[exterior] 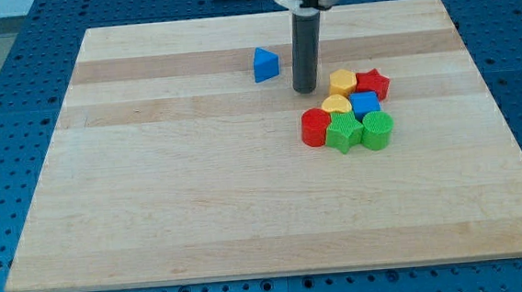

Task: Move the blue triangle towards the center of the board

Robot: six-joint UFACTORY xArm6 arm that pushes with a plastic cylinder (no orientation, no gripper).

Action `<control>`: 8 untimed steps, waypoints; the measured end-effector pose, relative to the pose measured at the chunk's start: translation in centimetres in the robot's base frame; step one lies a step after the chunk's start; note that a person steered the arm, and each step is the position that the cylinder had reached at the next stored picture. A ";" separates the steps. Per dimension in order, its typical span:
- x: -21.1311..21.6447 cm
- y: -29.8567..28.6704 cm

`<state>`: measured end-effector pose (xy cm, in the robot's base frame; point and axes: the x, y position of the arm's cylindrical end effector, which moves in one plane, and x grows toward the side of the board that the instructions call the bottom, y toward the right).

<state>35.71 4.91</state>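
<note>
No pincer is fitted, so there is nothing to be released, clenched or grasping: the arm ends in a straight dark rod, and my tip [305,89] rests on the wooden board [201,215] in its far half. The blue triangle [265,65], the task's object, lies just left of the rod and slightly farther away than the tip, with a narrow strip of bare wood between them; no contact is visible. To the right of the tip and nearer the viewer sits a tight cluster: a yellow hexagonal block [342,81], a red star [373,84], a yellow block [335,103] of rounded outline, a blue cube [365,104], a red cylinder [314,127], a green star-like block [343,132] and a green cylinder [377,130].

Step in hand, as judged: the approach, with the push not yet begun. The board's centre lies nearer the viewer than the triangle and about level with it from left to right. The next move therefore calls for bringing the tip round to the triangle's far side, then pushing it towards the near edge. The route should pass clear of the triangle, since a brush from the right would slide it leftward. The cluster lies right of the intended path and should stay undisturbed.
</note>
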 end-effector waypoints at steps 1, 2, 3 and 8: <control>-4.0 0.4; -7.2 -0.2; -7.3 -4.5; -2.3 -7.3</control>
<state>33.40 -2.39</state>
